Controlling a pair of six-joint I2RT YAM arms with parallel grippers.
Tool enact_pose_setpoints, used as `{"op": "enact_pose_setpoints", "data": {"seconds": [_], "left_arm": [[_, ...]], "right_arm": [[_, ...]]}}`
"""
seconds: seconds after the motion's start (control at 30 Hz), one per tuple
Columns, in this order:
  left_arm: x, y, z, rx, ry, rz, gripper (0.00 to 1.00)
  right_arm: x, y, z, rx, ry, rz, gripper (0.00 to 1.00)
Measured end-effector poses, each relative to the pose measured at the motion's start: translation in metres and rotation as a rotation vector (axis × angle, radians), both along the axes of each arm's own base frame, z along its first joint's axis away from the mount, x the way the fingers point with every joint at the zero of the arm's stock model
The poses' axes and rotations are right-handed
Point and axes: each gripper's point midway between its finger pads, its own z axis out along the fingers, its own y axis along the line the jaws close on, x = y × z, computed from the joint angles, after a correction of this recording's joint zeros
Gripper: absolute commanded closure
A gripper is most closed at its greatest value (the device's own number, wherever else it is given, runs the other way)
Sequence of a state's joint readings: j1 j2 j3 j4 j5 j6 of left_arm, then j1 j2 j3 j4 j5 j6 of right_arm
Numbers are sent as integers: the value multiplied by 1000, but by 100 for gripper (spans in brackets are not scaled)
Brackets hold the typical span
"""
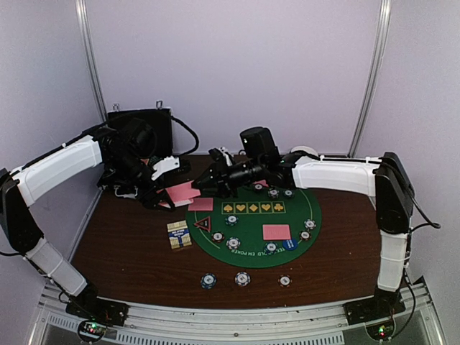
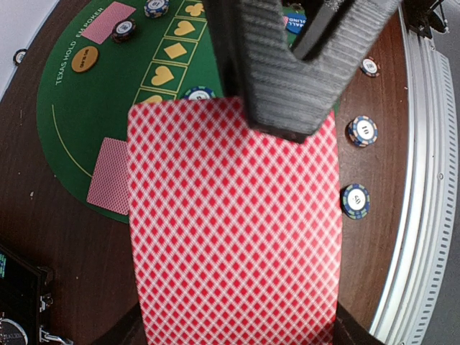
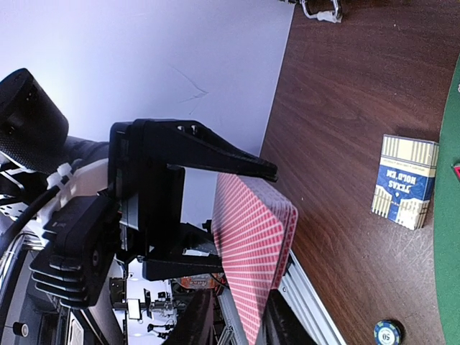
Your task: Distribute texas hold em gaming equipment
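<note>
Left fingers (image 2: pixel 280 86) are squeezed tight on the thick stack of pink diamond-backed playing cards (image 2: pixel 230 230), so you've got that deck held up in the air over the far-left rim of the round green felt poker mat (image 1: pixel 251 228). Your right fingers (image 3: pixel 194 323) sit either side of the deck's free end with only a narrow gap, but honestly I can't tell if they're pinching it.

One loose pink card (image 1: pixel 277 232) lies face down on the mat's right side, and a second loose card (image 1: pixel 201 204) at its far-left edge. Small stripe-edged poker chips (image 1: pixel 233 243) are dotted round the mat, and three more chips (image 1: pixel 242 278) sit in a row on the brown wooden table (image 1: pixel 129 244), near side. The red-black triangle marker (image 1: pixel 203 222) is at the mat's left edge, just beside a cream-and-blue card box (image 1: pixel 179 234).
</note>
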State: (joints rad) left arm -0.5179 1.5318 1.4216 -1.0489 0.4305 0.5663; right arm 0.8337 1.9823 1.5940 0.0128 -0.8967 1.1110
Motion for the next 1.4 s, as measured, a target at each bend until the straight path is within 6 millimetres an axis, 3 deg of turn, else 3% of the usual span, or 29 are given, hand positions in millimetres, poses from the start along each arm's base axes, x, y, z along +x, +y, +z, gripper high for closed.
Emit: {"op": "enact_pose_setpoints", "data": {"seconds": [0.17,0.37,0.5,0.67,0.93,1.1,1.4], "left_arm": [[0,0,0,0,0,0,93],[0,0,0,0,0,0,93],[1,1,0,3,-2,2,93],[2,1,0,7,-7,5,94],[1,1,-1,9,-6,5,94],[1,2,0,8,-8,5,95],[0,2,3,4,-15,5,95]], "right_arm": [[-8,5,4,19,8,21,75],[-11,9,11,49,13,33,98],[-7,6,11,51,18,29,100],[15,-13,2,27,26,-10,100],[79,-68,-7,-13,-2,-158,100],[96,-70,-28,-56,-4,-175,100],[134,-25,-111,-182,11,-180,100]]}}
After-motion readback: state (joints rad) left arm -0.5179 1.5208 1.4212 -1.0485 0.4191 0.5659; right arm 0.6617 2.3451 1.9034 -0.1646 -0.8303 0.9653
